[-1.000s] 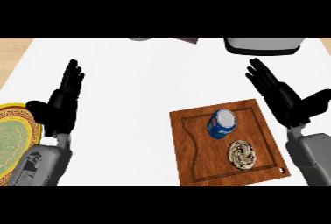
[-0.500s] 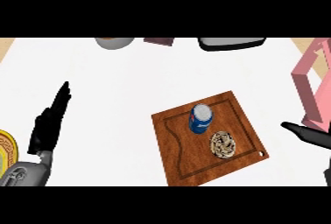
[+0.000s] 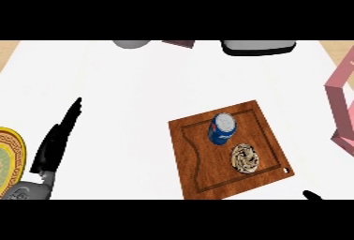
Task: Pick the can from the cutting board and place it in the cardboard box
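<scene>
Since half a second ago the right hand has sunk almost out of view; only a dark tip shows at the near right edge, and whether its fingers are open cannot be told. The cutting board has shifted slightly right in view.

Near left: the left hand rests edge-on, fingers straight, holding nothing, beside a yellow-rimmed plate.

On the board, a round patterned item, possibly a pastry, lies just near of the can.

The blue can stands upright on the board's far half, silver top facing up, long axis vertical. Judged light, rigid and smooth-sided, so liable to slip; a grasp round its mid-body seems best.

Far right: the pink-looking box, presumably the cardboard box, well apart from the can.
</scene>
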Controlling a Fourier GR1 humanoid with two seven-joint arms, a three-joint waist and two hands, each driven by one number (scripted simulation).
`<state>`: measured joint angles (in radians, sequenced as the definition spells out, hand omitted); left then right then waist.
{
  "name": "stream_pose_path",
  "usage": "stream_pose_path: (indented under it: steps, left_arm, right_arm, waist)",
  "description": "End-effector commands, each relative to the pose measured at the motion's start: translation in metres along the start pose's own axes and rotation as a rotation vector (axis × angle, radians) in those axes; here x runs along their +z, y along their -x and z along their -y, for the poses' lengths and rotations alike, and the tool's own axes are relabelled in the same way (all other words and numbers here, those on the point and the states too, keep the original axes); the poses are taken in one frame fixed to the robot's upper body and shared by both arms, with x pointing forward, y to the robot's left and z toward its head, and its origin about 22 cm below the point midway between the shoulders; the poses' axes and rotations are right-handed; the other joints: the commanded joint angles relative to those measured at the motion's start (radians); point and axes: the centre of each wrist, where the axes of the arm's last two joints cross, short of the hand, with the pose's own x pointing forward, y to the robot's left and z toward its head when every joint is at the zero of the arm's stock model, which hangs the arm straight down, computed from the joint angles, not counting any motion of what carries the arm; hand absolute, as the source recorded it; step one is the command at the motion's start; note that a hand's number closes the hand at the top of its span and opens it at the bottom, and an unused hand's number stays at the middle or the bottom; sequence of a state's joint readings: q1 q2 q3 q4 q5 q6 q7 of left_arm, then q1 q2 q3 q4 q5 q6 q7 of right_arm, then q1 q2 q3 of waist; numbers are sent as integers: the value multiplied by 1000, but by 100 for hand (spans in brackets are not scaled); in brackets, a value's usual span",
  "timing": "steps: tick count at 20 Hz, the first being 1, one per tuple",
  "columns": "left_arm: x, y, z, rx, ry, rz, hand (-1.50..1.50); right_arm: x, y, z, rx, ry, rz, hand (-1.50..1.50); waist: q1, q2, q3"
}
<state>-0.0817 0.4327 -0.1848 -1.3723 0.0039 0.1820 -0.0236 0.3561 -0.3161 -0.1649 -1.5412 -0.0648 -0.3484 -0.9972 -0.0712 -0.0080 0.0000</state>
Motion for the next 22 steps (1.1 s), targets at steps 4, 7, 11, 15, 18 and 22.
stream_pose_path:
  steps: [4, 7, 11, 15, 18, 22]
  left_arm:
    - [-6, -4, 8, -7, 31, 29, 0]
    - [-15, -13, 7, -10, 66, 35, 0]
    - [-7, -4, -5, -32, 58, 34, 0]
    - [-9, -8, 7, -20, 67, 39, 0]
    - [-17, -12, 25, -24, 57, 55, 0]
    - [-20, -16, 26, -22, 86, 53, 0]
  right_arm:
    - [48, -86, 1, 169, -129, -40, -150]
    - [45, -116, 0, 229, -174, -80, -150]
    - [49, -153, 8, 320, -255, -148, -150]
    - [43, -183, -7, 407, -263, -226, -150]
    - [35, -192, -22, 463, -279, -290, -150]
    - [8, -201, -43, 495, -315, -349, -150]
  waist:
    - [38, 7, -5]
    - [52, 11, -4]
    - [64, 12, -4]
    - [69, 13, -4]
    - [72, 16, -4]
    - [82, 16, -3]
